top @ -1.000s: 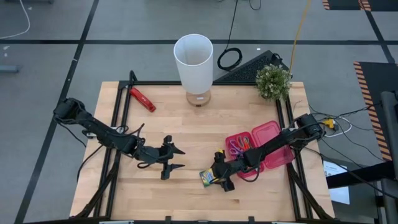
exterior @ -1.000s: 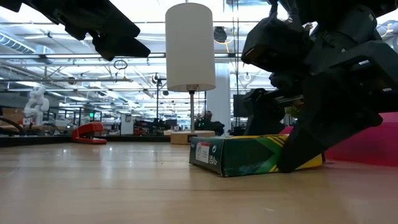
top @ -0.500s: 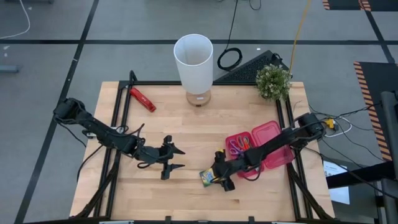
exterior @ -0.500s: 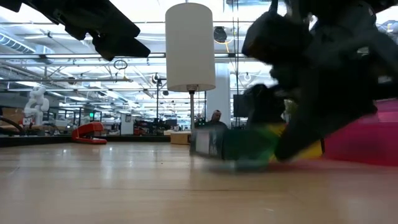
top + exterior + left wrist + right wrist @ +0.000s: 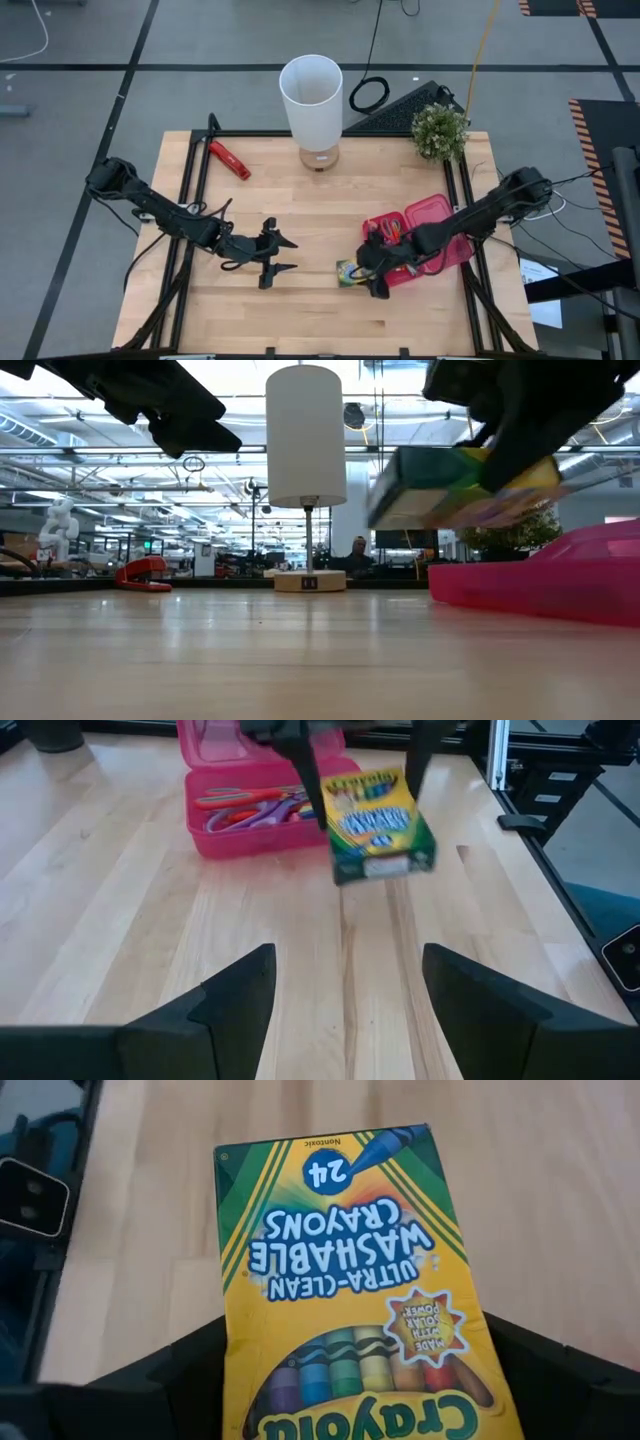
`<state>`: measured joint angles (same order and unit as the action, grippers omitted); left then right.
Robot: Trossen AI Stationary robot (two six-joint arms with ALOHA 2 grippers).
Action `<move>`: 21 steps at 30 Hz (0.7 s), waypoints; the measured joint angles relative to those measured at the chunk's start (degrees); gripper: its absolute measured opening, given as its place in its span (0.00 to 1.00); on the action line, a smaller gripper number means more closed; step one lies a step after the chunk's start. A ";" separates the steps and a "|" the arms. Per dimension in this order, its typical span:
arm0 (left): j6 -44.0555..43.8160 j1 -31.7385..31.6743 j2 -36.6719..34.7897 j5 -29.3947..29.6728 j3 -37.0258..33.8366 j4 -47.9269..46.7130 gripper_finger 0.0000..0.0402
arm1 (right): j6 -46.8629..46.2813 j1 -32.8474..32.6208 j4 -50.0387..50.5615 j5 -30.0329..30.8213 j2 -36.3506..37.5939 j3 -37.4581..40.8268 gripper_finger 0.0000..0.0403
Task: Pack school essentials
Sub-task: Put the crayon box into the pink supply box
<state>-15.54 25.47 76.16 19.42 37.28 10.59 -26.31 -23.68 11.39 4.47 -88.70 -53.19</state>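
The yellow-green crayon box [image 5: 348, 274] hangs above the table with my right gripper [image 5: 374, 272] shut on it. It also shows in the low view [image 5: 455, 485] and in the left wrist view [image 5: 378, 820]. Just to its right the pink case [image 5: 436, 222] lies open on the table. Red-handled and purple-handled scissors [image 5: 250, 805] lie in its tray. My left gripper [image 5: 276, 262] is open over bare wood left of the box, with nothing between its fingers [image 5: 235, 1005]. My right gripper pinches the crayon box by its two long narrow sides [image 5: 250, 1380] between its two fingers, near the end that bears the brand name. The fingers [image 5: 300, 760] slant down from the table's right. The box hangs clear of the table, printed face up, its free end toward the left.
A lamp with a white shade [image 5: 311, 92] stands at the far middle and a potted plant [image 5: 438, 130] at the far right corner. A red-and-black hand tool [image 5: 228, 159] lies at the far left. Black frame rails [image 5: 190, 190] run along the table's sides.
My right gripper has risen and gone toward the table's right edge and the pink case, shut on the crayon box. The box, which lay on the table a second ago, now hangs clear of the wood.
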 joint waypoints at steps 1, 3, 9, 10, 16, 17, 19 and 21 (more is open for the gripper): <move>-0.09 0.00 0.00 0.00 0.00 0.00 0.64 | -1.44 -0.01 2.14 0.05 1.11 0.00 0.82; -0.23 0.00 0.00 0.00 0.00 0.00 0.64 | -2.80 -0.36 7.19 0.10 3.18 0.00 0.82; -1.12 0.00 0.00 0.00 0.00 -0.01 0.64 | -3.06 -3.46 17.08 5.32 6.38 -0.01 0.82; -1.13 0.00 0.00 0.00 0.00 -0.02 0.64 | -3.23 -4.01 17.89 5.98 6.69 -0.02 0.82; -1.63 0.06 0.00 0.01 0.00 -0.02 0.63 | -6.04 -6.67 23.38 6.40 8.49 -0.02 0.82; -1.63 0.05 0.00 0.01 0.00 -0.03 0.64 | -6.22 -7.14 24.09 7.12 8.60 -0.02 0.82; -1.65 0.07 0.00 0.02 0.00 -0.04 0.64 | -7.58 -8.17 25.62 9.06 8.62 -0.02 0.82; -1.65 0.06 0.00 0.02 0.00 -0.03 0.64 | -9.52 -8.90 27.88 9.85 8.63 -0.02 0.82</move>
<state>-17.19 25.53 76.16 19.44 37.28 10.56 -35.83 -32.58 39.26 14.31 -80.07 -53.21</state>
